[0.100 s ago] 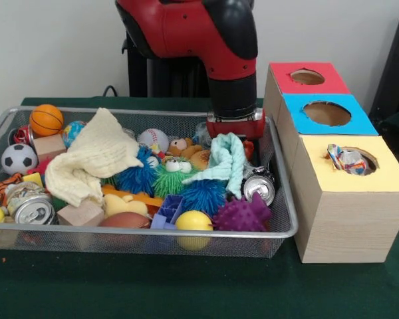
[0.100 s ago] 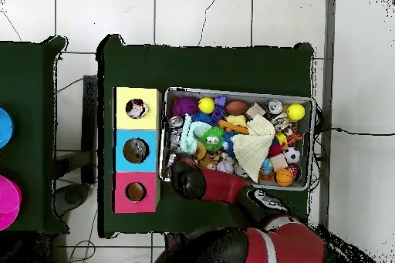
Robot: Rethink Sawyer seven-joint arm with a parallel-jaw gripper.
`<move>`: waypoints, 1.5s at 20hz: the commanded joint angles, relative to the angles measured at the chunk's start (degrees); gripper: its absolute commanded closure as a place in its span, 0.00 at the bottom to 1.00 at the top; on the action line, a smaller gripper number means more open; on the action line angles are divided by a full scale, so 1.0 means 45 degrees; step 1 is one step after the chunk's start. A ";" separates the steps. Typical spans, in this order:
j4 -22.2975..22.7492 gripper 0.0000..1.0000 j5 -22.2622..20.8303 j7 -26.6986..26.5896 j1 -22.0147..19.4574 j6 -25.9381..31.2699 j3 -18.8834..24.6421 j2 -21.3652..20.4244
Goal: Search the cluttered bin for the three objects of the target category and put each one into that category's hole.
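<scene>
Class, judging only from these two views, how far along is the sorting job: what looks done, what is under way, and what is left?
Done: one crumpled item sits in the yellow box's hole. The red box's hole looks empty, and the blue box's cannot be judged. Under way: the arm's gripper is low over the bin's far end by the mint cloth; its fingers are hidden. Left: cans and other clutter remain in the bin.
</scene>
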 commanded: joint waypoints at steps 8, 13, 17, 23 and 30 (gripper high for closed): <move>-0.2976 1.00 0.1854 0.1331 0.3123 -0.6897 -0.4181 0.2095; -0.2816 1.00 0.2683 0.0830 0.3813 -0.8796 -0.5330 0.2029; -0.2788 1.00 0.2736 0.0437 0.3988 -0.9493 -0.5988 0.1783; -0.2664 1.00 0.3049 0.0090 0.4364 -1.0125 -0.6945 0.1201; -0.2843 1.00 0.2278 0.0414 0.4248 -0.9457 -0.7494 0.0504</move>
